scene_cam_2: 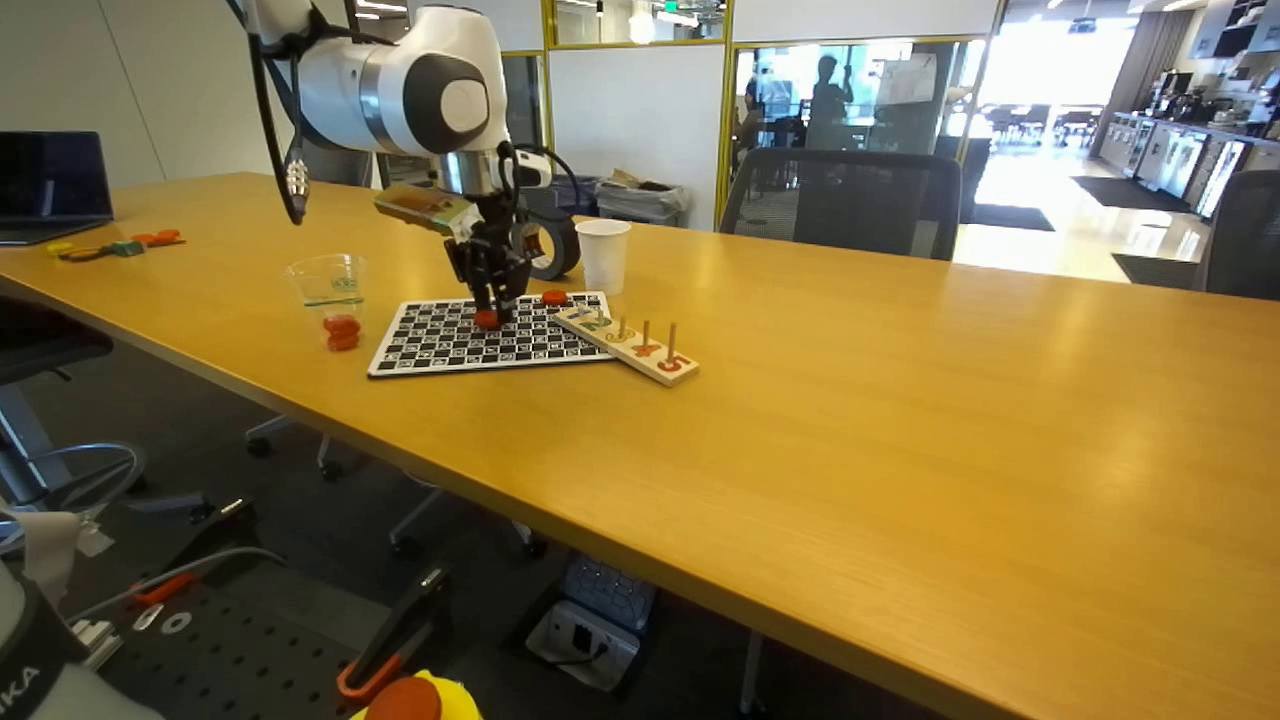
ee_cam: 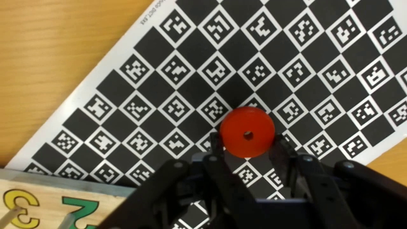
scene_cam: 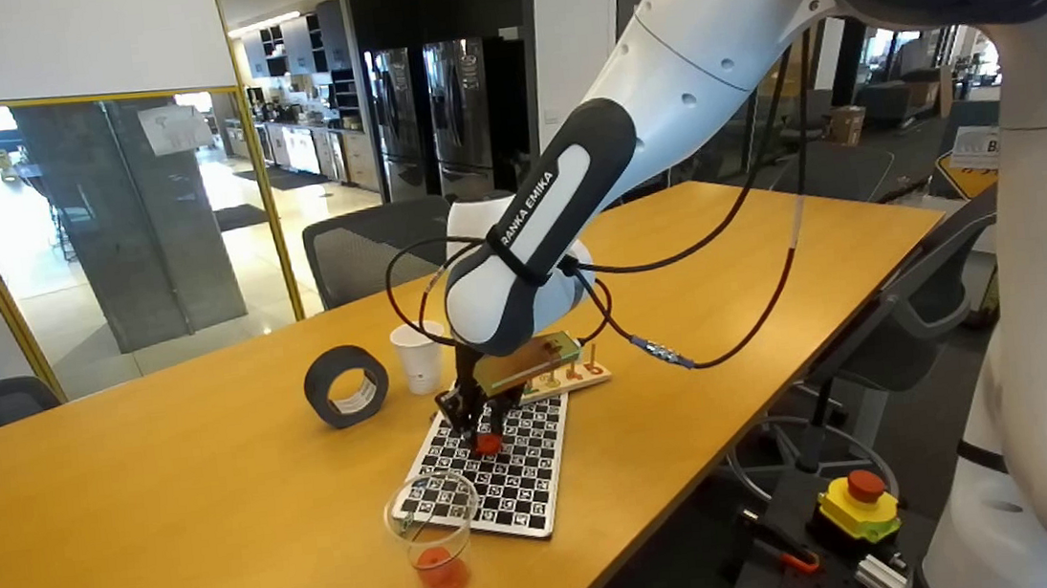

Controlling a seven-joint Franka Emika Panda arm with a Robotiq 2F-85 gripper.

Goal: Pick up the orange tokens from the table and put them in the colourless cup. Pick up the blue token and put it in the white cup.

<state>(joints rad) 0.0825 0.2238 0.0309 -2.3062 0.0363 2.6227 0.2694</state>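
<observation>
Red-orange token point(ee_cam: 247, 122) — black-and-white checked board point(ee_cam: 197, 90) — white cup point(scene_cam_2: 603, 260).

ArUco checkerboard point(ee_cam: 197, 86): 1 | at it: orange tokens point(ee_cam: 247, 122) 2, numbered pegboard point(scene_cam_2: 632, 346) 1 | near it: clear cup point(scene_cam: 435, 528) 1 (token count unclear), white cup point(scene_cam_2: 603, 258) 1, tape roll point(scene_cam: 321, 391) 1

The arm point(scene_cam: 684, 67) reads "RANKA EMIKA", the pegboard point(scene_cam_2: 636, 347) 2, 3, 5, the checkerboard point(ee_cam: 178, 108) "DICT".

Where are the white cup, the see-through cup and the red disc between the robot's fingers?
White cup point(scene_cam_2: 603, 260): in an exterior view, on its side.
See-through cup point(scene_cam: 434, 535): in an exterior view, on its clear wall.
Red disc point(ee_cam: 247, 123): in the wrist view, on its face, near the centre.
</observation>
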